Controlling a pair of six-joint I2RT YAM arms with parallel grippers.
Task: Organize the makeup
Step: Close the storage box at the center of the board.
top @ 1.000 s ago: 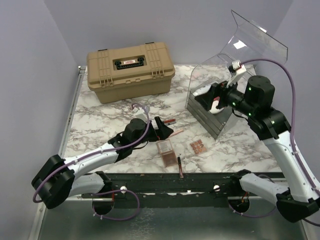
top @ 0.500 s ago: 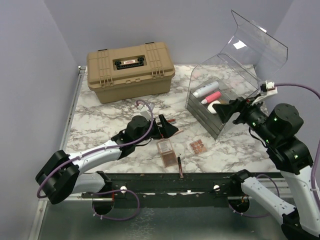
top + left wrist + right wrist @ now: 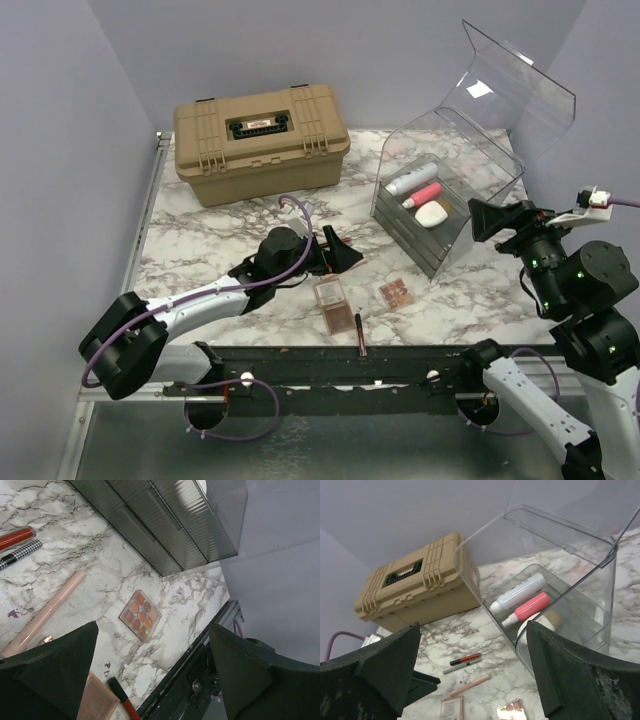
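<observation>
Marble-patterned tabletop [image 3: 200, 235], lilac walls [image 3: 60, 120], left gripper [image 3: 153, 626] and right gripper [image 3: 472, 624] both released, empty

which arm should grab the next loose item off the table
Left. The left gripper, open, hangs low over the pink stick and pencils, near the palettes. The right gripper, also open, sits beside the clear bin, away from them.

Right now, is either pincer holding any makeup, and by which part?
Nothing is held. The left pincer is open and empty above the table; the right pincer is open and empty outside the clear bin.
</observation>
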